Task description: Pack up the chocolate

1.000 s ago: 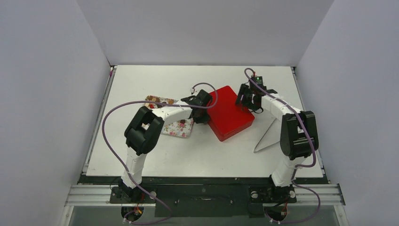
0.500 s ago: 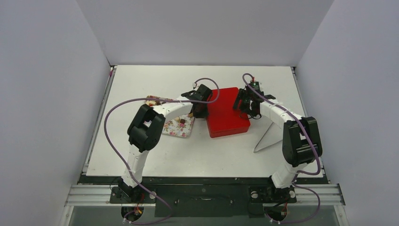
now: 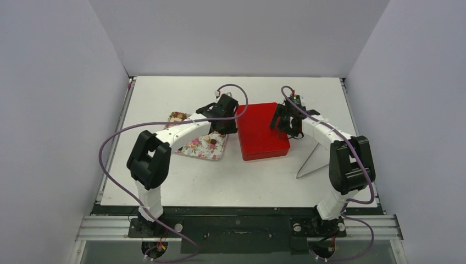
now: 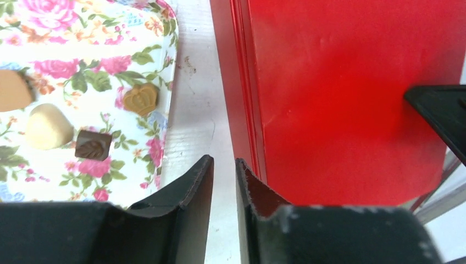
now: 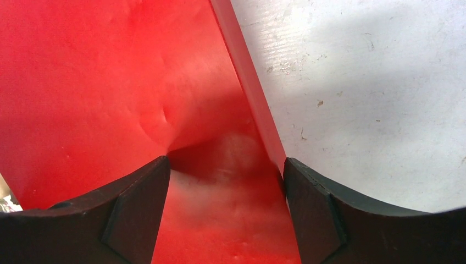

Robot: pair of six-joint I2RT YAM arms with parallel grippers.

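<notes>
Your left gripper (image 4: 224, 181) sits at the bottom centre of the left wrist view, nearly clenched with only a slim gap and nothing in it. It is over the strip of white table (image 3: 220, 181) between the flower-patterned rectangular tray (image 4: 143, 60) and the glossy red rectangular box (image 4: 351, 99). Its right-hand finger is just beside the box's side wall.

The chocolate (image 4: 139, 100) lies on the tray in the upper left of that view. You can see a tan heart, a cream heart, a dark brown square and a tan piece cut off by the left edge.

Your right gripper (image 5: 225, 181) is released. Its fingers are spread wide over the box's lid near the edge that runs up the middle of the right wrist view.

In the overhead view a thin metal wire frame (image 3: 308, 160) lies right of the box.
</notes>
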